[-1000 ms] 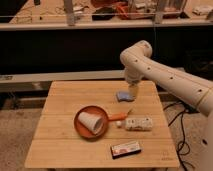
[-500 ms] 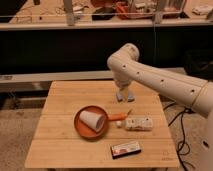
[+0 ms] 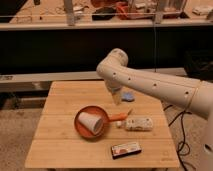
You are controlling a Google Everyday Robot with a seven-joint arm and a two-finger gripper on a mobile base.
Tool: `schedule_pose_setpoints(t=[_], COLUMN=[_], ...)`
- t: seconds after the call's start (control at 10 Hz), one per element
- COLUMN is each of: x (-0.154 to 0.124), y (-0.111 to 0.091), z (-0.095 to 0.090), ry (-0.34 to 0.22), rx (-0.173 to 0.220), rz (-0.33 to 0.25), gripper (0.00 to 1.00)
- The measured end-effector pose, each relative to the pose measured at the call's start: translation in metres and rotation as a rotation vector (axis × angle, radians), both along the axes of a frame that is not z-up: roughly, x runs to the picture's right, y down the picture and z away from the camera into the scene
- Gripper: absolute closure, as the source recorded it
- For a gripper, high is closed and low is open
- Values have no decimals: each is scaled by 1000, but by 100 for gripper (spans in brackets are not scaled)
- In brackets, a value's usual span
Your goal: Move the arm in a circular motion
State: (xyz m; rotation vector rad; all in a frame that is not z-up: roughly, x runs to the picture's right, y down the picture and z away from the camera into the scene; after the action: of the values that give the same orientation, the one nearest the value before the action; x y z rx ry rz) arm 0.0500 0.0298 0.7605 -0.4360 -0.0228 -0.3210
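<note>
White arm (image 3: 150,85) reaching in from right of the orange pan (image 3: 80,131), its gripper (image 3: 116,98) hanging tip-down just behind the pan, empty, whether open or closed cannot be told; paper cup (image 3: 91,122) lying inside the pan, bottle (image 3: 140,123) just right of the pan, small box (image 3: 125,149) in front, all on wooden table (image 3: 60,100).

table (image 3: 60,150): light wooden slats, standing on a speckled floor
pan (image 3: 81,134): orange, round, left of the table's middle, handle pointing right
cup (image 3: 91,123): white, lying on its side in the pan
bottle (image 3: 139,123): whitish, lying flat just right of the pan's handle
box (image 3: 125,149): small, flat, dark-edged, near the front edge
blue thing (image 3: 128,94): small, toward the back of the table
cables (image 3: 177,135): dark, on the floor to the right
pincer (image 3: 116,97): over the table's back half, beside the blue thing
</note>
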Motion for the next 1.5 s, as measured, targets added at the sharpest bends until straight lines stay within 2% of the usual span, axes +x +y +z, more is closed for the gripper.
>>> schedule_pose_setpoints(t=[0.5,0.7,1.2,1.5], x=[10,25,41,71], y=[15,24,30,46], z=[-6,-11,-6,-10], ry=[-38,-42,-55,-45], rx=[13,18,31,37], rz=[30,42,61,99], gripper=[20,20,20,20])
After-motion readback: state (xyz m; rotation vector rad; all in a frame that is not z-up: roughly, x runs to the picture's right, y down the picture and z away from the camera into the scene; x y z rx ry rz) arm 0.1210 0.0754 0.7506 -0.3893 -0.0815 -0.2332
